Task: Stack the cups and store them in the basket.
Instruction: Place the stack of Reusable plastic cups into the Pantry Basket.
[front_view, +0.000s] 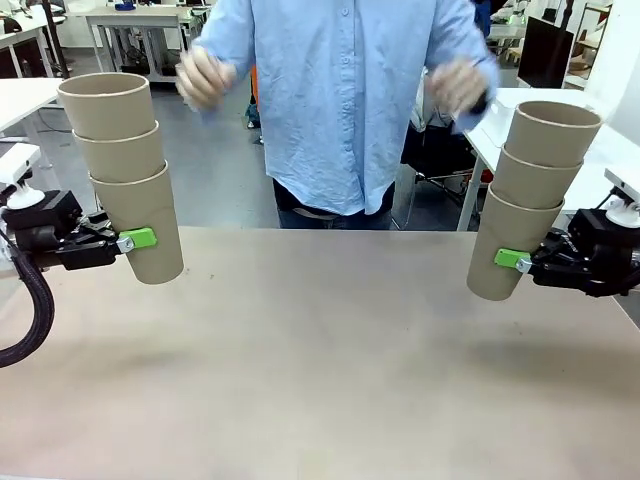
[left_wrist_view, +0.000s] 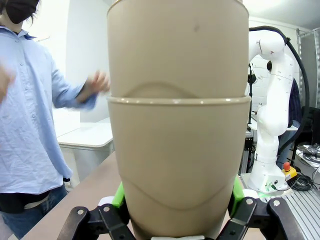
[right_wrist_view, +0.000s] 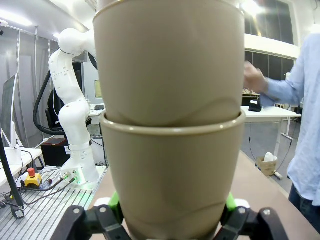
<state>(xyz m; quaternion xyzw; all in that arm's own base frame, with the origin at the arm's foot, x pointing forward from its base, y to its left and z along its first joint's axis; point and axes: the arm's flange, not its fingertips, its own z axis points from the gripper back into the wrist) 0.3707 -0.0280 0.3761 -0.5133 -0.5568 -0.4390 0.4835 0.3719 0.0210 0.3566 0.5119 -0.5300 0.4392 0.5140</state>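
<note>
Three stacked cups in each gripper.
Frame left: my left gripper (front_view: 143, 240) pinches the left stack (front_view: 125, 170); frame right: my right gripper (front_view: 508, 260) pinches the right stack (front_view: 535, 200), both above the table (front_view: 320, 350).

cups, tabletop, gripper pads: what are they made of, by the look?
cups: likely kraft paper, though smooth plastic isn't ruled out; uniform tan, matte with a faint sheen, thin rolled rims.
tabletop: probably fibreboard or laminate; flat matte brown, no visible grain.
pads: bright green, matte; rubber or plastic, can't tell.
</note>
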